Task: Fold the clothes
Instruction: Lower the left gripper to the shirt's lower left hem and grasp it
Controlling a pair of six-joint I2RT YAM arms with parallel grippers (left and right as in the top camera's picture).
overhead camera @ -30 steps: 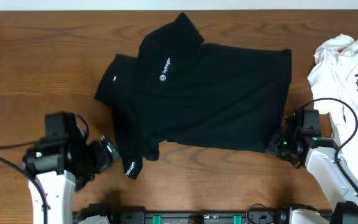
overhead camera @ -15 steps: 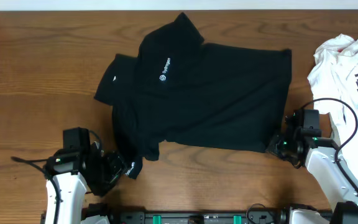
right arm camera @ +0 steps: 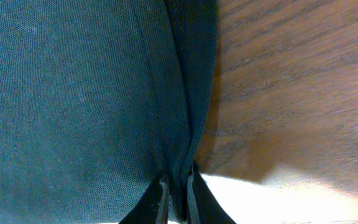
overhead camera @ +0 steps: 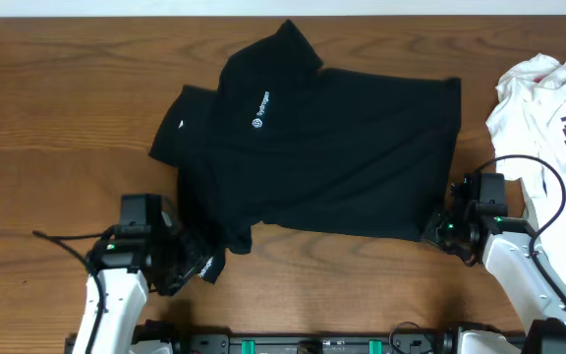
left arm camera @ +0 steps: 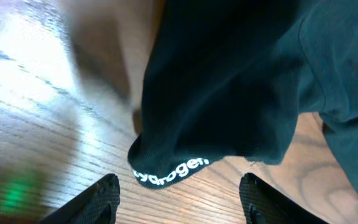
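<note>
**Sleeve pick-up, left side**

- Shirt [overhead camera: 332, 157]: black, spread across the middle of the table [overhead camera: 47, 118], hem edge toward 3 o'clock.
- Sleeve [left arm camera: 166, 171]: logo hem, pointing to 7 o'clock, lying on the wood.
- Left gripper [left arm camera: 179, 202]: jaws apart, one finger on either side of the sleeve tip, nothing pinched yet.
- Right gripper [right arm camera: 176, 196]: clamped on the shirt's hem fold at 4 o'clock.
- White garment [overhead camera: 548, 93]: at 3 o'clock, apart from the shirt; leave it.
- Handling: you should sink low enough that both pads pass the logo hem, then close on every layer. Hold your right grip steady so the cloth does not drag.
</note>
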